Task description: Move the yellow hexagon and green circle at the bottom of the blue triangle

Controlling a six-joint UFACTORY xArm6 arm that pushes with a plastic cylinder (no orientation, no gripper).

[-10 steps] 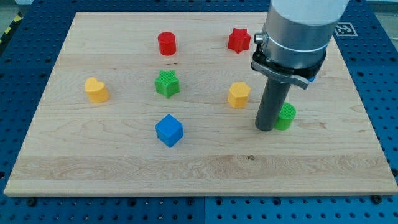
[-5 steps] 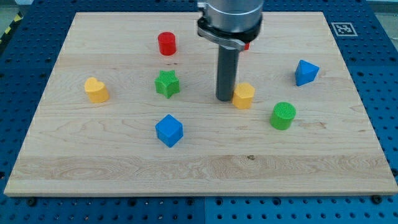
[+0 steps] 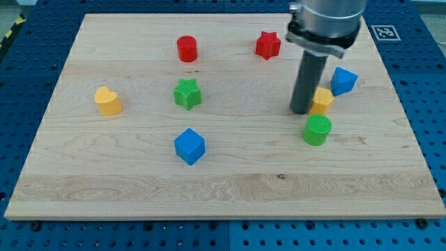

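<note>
In the camera view, you see the task is well advanced but, in my judgement, not fully done. The yellow hexagon point(image 3: 323, 100) sits just below and to the view's left of the blue triangle point(image 3: 343, 81), very near it, maybe touching at one corner; I cannot tell for sure. The green circle point(image 3: 318, 130) stands just under the hexagon, a little apart from it, so both blocks are already on the lower side of the triangle. What remains, I think, is only to bring the green circle closer, if you want them tight together. My tip point(image 3: 301, 111) rests on the board against the left side of the yellow hexagon, and above the green circle. This arm has no jaws, only the rod, so there is nothing to be apart or together. The hexagon is a small yellow block, partly hidden by the rod; the green circle is a short ribbed cylinder, upright. The other blocks are well apart at the view's left and top: red star point(image 3: 267, 44), red cylinder point(image 3: 187, 49), green star point(image 3: 187, 93), yellow heart point(image 3: 108, 101), blue cube point(image 3: 189, 146).
</note>
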